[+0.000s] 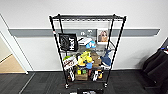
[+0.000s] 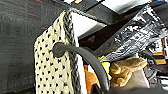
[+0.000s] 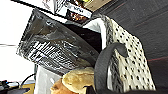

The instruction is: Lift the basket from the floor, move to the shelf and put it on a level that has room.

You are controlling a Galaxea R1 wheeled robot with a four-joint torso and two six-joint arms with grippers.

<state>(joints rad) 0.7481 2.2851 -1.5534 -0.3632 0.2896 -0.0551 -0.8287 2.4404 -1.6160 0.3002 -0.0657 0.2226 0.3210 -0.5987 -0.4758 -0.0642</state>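
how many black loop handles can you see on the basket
2. One handle arches off the basket end wall in the left wrist view; the other handle arches off the opposite end in the right wrist view. Their lower ends are cut off.

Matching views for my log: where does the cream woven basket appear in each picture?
Head view: a dark shape at the bottom edge, centre, may be the basket; cannot tell.
Left wrist view: its woven wall beside dark carpet, black loop handle close up.
Right wrist view: woven wall behind a handle.
Shared landmark: the dark carpet.
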